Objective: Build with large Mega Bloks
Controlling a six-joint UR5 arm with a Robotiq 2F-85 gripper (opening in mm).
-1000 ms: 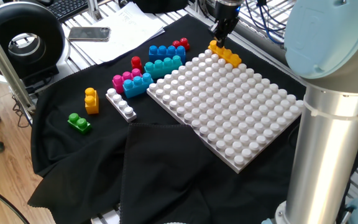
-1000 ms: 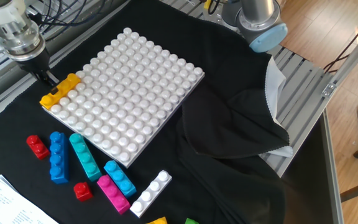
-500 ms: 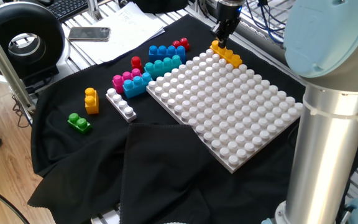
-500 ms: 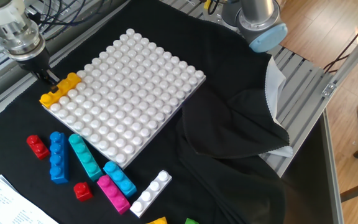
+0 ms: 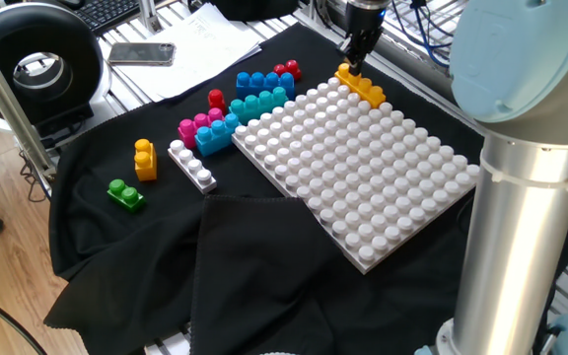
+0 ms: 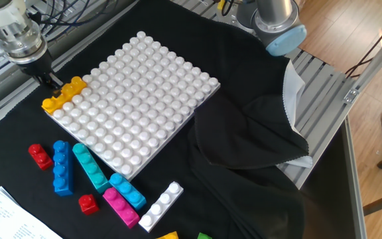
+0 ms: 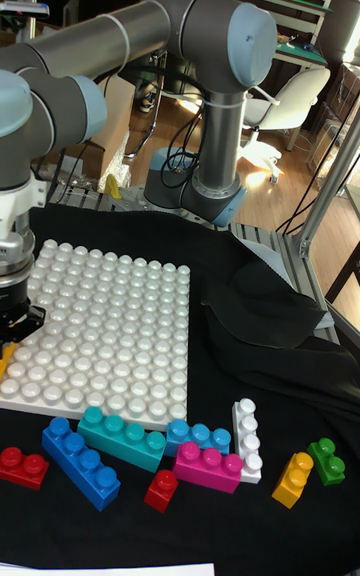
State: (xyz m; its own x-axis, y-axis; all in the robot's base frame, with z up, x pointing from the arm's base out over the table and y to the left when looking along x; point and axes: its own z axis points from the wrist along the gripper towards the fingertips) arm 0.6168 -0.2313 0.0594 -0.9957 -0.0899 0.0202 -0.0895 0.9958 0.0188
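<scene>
A yellow-orange brick (image 5: 360,85) (image 6: 63,95) sits on the far corner row of the white studded board (image 5: 363,177) (image 6: 138,99) (image 7: 110,326). My gripper (image 5: 351,62) (image 6: 50,83) (image 7: 14,328) comes down on the brick's outer end, with its fingers closed narrowly on it. Loose Mega Bloks lie on the black cloth beside the board: a long blue (image 5: 264,81), a red (image 5: 286,70), a teal (image 5: 259,104), a pink (image 5: 200,123), a short blue (image 5: 217,135), a white (image 5: 192,164), a yellow (image 5: 145,159) and a green (image 5: 125,193).
My arm's grey base column (image 5: 521,217) stands at the right of the board. A fold of black cloth (image 5: 254,266) bunches at the near side. Papers and a phone (image 5: 142,53) lie at the back left, next to a round black device (image 5: 33,64).
The white board has slid and turned a little on the cloth, together with the yellow-orange brick under my gripper. The loose bricks have stayed put.
</scene>
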